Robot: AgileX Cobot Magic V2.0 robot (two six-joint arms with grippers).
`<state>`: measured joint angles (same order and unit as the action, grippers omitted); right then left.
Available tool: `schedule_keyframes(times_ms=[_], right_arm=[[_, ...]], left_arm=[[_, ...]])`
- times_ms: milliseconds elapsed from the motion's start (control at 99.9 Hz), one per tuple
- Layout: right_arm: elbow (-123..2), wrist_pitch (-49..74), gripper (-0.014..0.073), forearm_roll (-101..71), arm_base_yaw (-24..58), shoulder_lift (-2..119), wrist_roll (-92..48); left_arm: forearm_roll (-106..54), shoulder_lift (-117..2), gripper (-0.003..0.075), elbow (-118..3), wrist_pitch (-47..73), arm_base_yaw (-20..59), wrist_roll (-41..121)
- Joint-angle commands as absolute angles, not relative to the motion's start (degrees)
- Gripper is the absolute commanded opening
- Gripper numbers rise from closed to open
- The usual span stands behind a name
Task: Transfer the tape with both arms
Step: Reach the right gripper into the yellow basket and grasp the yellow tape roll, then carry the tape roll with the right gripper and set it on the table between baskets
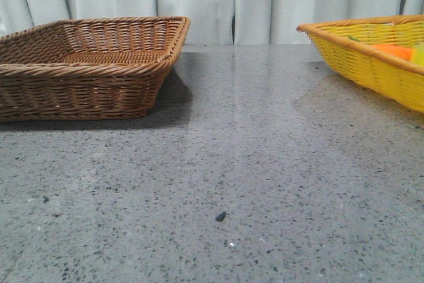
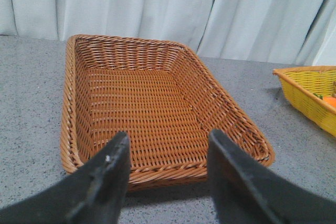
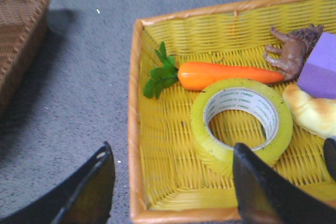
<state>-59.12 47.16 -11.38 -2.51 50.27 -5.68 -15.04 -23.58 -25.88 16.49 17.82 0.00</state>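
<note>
The tape [image 3: 206,139], a wide yellow roll with a white core and green lettering, lies flat in the yellow basket [image 3: 135,103] in the right wrist view. It is mostly hidden in the front view, where only a bit of it shows at the right edge. My right gripper [image 3: 170,169] is open and empty above the basket's near corner, one finger [image 3: 89,192] outside over the table, the other finger [image 3: 262,190] close beside the roll. My left gripper [image 2: 167,158] is open and empty, short of the brown wicker basket [image 2: 231,124]. Neither gripper shows in the front view.
Beside the tape lie an orange carrot [image 3: 220,74], a brown toy animal [image 3: 291,53], a purple block [image 3: 319,72] and a bread-like piece [image 3: 310,111]. The brown basket [image 1: 86,91] stands at the table's far left, the yellow one at the far right. A white curtain hangs behind.
</note>
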Motion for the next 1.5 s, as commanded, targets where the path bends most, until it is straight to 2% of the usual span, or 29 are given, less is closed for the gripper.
schedule_keyframes(times_ms=[0, 250, 731, 801, 841, 871, 881, 891, 931, 951, 1161, 1341, 1491], right_arm=[[-64.7, 46.6, 0.0413, -9.3, -2.6, 56.2, -6.5], [-68.3, 49.4, 0.0413, -7.8, -2.6, 70.5, -6.5], [-68.3, 40.8, 0.0410, -5.5, -2.6, 86.3, -6.5], [-68.3, 40.7, 0.0367, -5.5, -2.6, 88.1, -6.5], [-68.3, 41.0, 0.0292, -5.5, -2.6, 88.7, -6.5], [-68.4, 41.1, 0.0216, -5.5, -2.6, 88.9, -6.5], [-68.4, 41.1, 0.0146, -5.5, -2.6, 88.9, -6.5], [-68.4, 41.1, 0.0146, -5.5, -2.6, 88.9, -6.5], [-68.8, 41.0, -0.0037, -5.5, -2.6, 88.6, -6.5], [-69.2, 40.8, -0.0070, -5.5, -2.6, 88.4, -6.5], [-80.3, 38.8, -0.0057, -6.8, 0.1, 82.2, -6.5], [-94.4, 38.4, -0.0057, -8.3, 10.6, 80.0, -6.5], [-96.0, 39.8, -0.0057, -9.4, 19.7, 83.0, -6.5]], left_arm=[[-15.4, -24.4, 0.0315, -28.1, 12.9, 17.6, 0.3], [-15.4, -24.4, 0.0315, -28.1, 13.0, 17.6, 0.3], [-15.4, -24.4, 0.0314, -28.1, 13.0, 17.6, 0.3], [-15.4, -24.4, 0.0314, -28.1, 13.0, 17.6, 0.3], [-15.4, -24.4, 0.0314, -28.1, 13.0, 17.6, 0.3], [-15.4, -24.4, 0.0314, -28.1, 13.0, 17.6, 0.3], [-15.4, -24.4, 0.0314, -28.1, 13.0, 17.6, 0.3], [-15.4, -24.4, 0.0314, -28.1, 13.0, 17.6, 0.3], [-15.4, -24.4, 0.0314, -28.1, 13.0, 17.6, 0.3], [-15.4, -24.4, 0.0314, -28.1, 13.0, 17.6, 0.3], [-15.5, -24.4, 0.0314, -28.1, 13.0, 17.6, 0.3], [-15.5, -24.4, 0.0314, -28.1, 12.8, 17.6, 0.3], [-15.5, -24.4, 0.0314, -28.1, 12.8, 17.6, 0.3]])
